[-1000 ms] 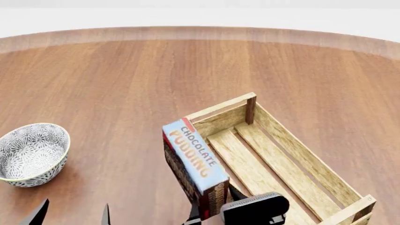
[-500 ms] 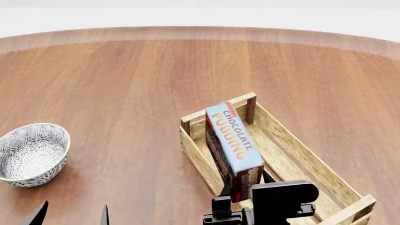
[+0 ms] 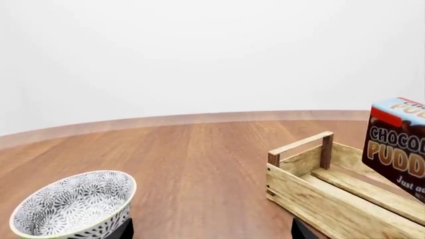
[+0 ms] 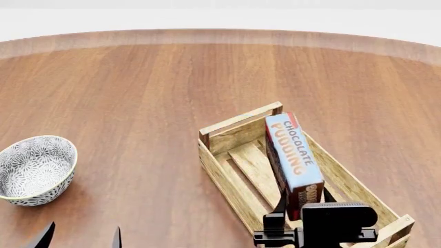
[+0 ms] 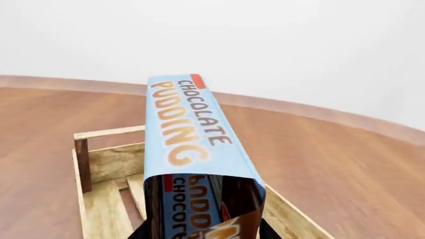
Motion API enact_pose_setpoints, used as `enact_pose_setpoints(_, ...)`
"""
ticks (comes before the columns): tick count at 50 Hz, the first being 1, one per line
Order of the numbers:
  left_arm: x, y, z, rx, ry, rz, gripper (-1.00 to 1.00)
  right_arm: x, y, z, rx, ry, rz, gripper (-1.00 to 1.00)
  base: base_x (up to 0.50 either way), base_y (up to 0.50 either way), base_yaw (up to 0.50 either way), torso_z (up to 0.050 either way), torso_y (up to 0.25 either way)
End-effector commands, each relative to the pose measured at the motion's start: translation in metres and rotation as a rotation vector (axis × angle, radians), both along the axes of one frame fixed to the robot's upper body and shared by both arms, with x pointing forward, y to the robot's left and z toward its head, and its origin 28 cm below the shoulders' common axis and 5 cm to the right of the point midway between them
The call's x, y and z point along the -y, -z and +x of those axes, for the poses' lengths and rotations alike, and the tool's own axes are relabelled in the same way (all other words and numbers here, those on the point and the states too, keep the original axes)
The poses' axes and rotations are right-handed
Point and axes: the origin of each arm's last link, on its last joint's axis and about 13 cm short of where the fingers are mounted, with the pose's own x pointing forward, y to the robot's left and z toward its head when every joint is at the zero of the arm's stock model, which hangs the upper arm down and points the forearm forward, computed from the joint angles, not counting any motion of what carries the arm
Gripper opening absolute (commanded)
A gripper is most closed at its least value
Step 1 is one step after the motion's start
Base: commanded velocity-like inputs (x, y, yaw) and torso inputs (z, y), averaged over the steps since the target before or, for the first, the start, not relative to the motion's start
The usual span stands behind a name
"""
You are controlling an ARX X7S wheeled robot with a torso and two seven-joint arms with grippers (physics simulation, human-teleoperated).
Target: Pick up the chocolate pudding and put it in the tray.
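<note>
One chocolate pudding (image 4: pixel 294 155), gripper-clamped (image 4: pixel 298 206), now farther right over the tray (image 4: pixel 224 170).

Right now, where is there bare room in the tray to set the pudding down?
The slatted floor between the tray's left wall and the chocolate pudding is bare. The right side is crowded: the carton, held by the right gripper, hangs over it. Outside, bare table spans between the bowl and tray.
</note>
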Motion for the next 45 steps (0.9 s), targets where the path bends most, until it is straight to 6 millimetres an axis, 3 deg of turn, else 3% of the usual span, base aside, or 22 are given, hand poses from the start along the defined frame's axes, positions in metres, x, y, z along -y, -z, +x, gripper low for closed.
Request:
enact_pose_setpoints(1, 0.0, 0.001, 0.0, -0.002, 0.001, 0.001, 1.0, 0.008, 0.004, 0.001, 0.017, 0.034, -0.068, -1.0, 0.0, 0.0, 0.0, 0.0, 0.0)
enact_pose_setpoints(45, 0.001, 0.007, 0.001, -0.017, 0.002, 0.002, 1.0, 0.016, 0.036, -0.001, -0.05, 0.083, -0.068, -1.0, 0.0, 0.0, 0.0, 0.0, 0.0)
